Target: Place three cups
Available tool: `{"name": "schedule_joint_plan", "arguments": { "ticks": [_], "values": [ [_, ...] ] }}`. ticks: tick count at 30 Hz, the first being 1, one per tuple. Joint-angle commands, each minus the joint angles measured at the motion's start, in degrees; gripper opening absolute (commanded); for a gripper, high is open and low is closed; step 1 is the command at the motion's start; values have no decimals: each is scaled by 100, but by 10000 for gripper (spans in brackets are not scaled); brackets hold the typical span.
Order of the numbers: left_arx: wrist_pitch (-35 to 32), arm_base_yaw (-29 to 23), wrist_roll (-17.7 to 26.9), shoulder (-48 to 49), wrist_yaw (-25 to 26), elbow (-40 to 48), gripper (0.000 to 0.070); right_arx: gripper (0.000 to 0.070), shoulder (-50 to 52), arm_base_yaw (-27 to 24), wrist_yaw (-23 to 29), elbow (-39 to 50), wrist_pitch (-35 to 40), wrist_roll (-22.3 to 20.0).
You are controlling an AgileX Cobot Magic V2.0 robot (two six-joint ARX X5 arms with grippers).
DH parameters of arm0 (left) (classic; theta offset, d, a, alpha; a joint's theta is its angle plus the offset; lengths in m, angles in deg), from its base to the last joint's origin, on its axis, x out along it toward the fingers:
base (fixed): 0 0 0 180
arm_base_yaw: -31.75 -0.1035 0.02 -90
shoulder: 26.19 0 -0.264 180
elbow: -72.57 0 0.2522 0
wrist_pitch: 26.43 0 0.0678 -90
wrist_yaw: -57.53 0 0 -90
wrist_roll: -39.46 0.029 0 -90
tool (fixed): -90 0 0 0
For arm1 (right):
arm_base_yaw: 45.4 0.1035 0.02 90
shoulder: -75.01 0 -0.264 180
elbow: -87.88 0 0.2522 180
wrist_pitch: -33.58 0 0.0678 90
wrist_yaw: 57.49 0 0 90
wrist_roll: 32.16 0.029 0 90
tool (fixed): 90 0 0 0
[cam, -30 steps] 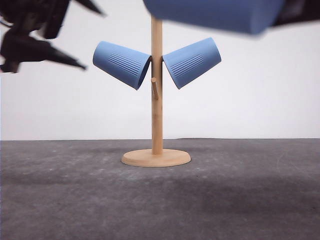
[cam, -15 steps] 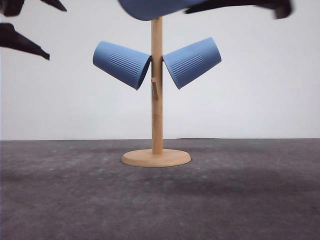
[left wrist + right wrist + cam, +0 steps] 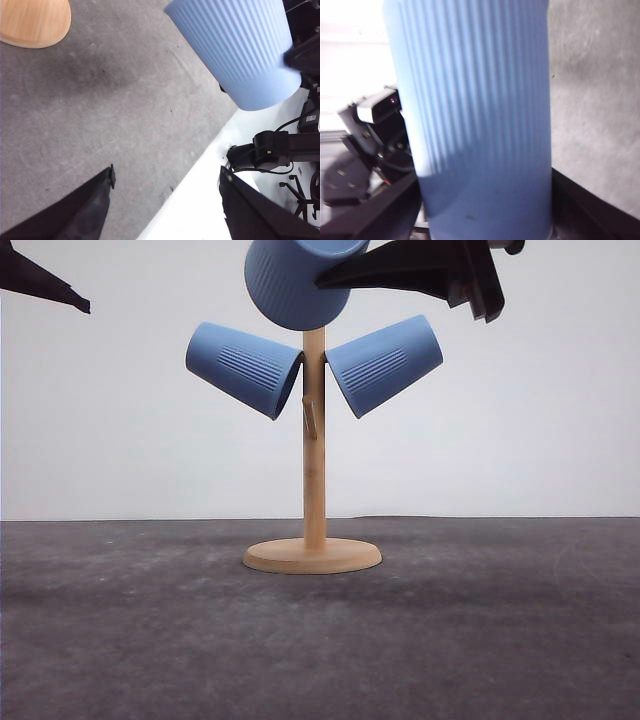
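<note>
On the gray table (image 3: pixel 120 640), two cups (image 3: pixel 243 367) are hanging on the wooden stand (image 3: pixel 314 470) while the right gripper (image 3: pixel 340 278), closed on the third cup (image 3: pixel 292 285), is holding it in front of the stand's upper part.

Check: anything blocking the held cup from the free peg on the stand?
Nothing visible. The right gripper holds the third cup in front of the post's upper part; the free peg sits lower on the front, between the two hung cups.
</note>
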Motion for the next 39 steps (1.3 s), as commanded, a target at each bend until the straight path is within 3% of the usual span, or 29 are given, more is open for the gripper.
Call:
{"name": "schedule_joint_plan", "arguments": {
  "ticks": [1,9,23,28,39],
  "values": [
    [-33,-4,68,-31,9,-46,406,438,-128,-43,-124,-72,97,242],
    [-44,-7,68,-31,-9,-46,406,438,-600,-314,-547,-70,219,225],
    [-171,-90,61,-31,-9,-46,406,412,-893,-316,-295,-68,118,250],
    [-200,-90,62,-31,-9,-46,406,412,-1204,-321,-270,-68,538,296],
    [-197,-90,46,-31,-9,-46,406,412,-2021,-388,-195,-68,1697,877]
  ]
}}
